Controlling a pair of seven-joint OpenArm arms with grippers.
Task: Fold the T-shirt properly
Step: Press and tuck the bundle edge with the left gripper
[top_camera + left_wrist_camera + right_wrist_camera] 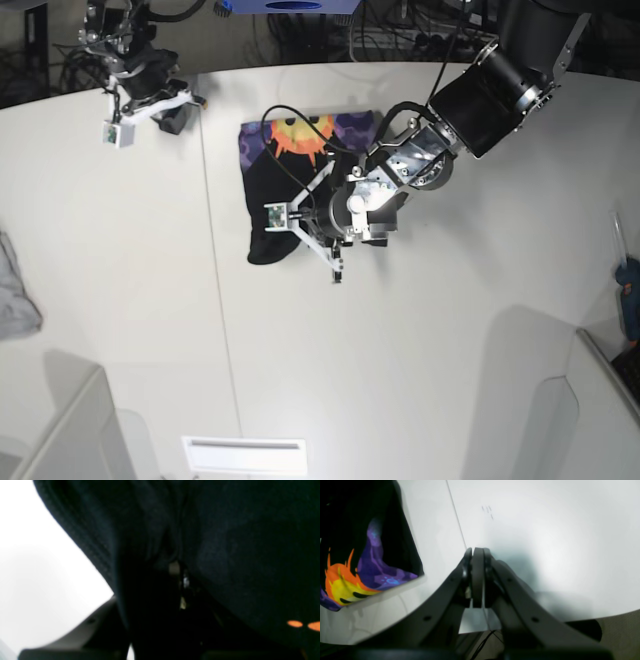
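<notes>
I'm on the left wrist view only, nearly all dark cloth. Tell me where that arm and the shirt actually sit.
Observer: The left pincer is down on the T-shirt, at its near edge on the white table.
Operator: Report the shirt's shape.
Observer: It lies folded in a broad, rough rectangle; the sun-face print shows at its far end.
Operator: Give me the right pincer.
Observer: The right pincer is shut with nothing in it, above bare table off to the shirt's side.
Operator: Anything else on the table?
Observer: A grey cloth lies at the table's edge, far from the shirt.
</notes>
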